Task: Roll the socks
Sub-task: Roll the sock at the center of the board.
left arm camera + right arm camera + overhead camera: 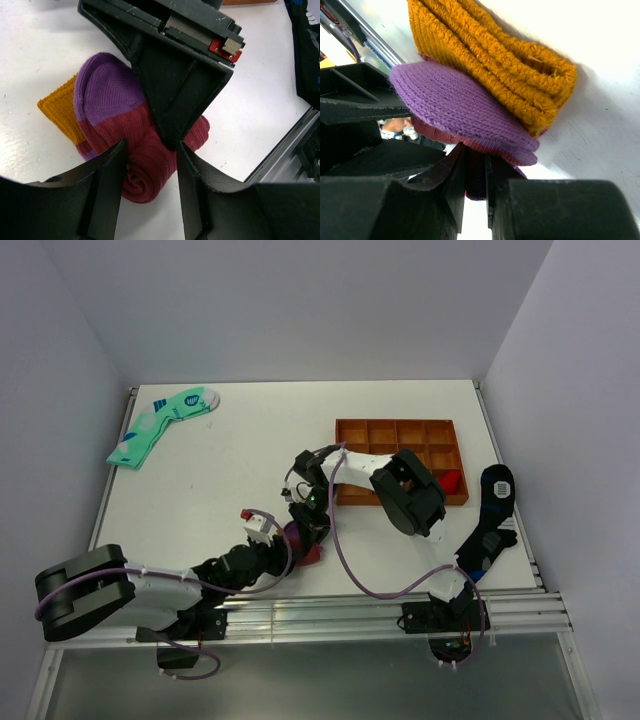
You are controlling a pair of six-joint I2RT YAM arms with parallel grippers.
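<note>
The socks (303, 548) lie near the table's front edge, between the two arms. In the left wrist view the maroon part of the socks (145, 172) is wound into a roll, with the purple heel (107, 90) and the orange cuff (57, 112) behind it. My left gripper (151, 145) straddles the roll, both fingers against its sides. My right gripper (172, 132) comes down from above and pinches the fabric at the roll's far side. The right wrist view shows the right gripper (476, 155) shut on a maroon fold under the purple heel (455, 105) and the orange cuff (490, 55).
Mint-green socks (160, 425) lie at the far left. An orange compartment tray (400, 455) stands right of centre, a red item (450, 480) in its right corner. A black sock with blue patches (490, 520) lies by the right edge. The metal rail (380, 605) runs along the front.
</note>
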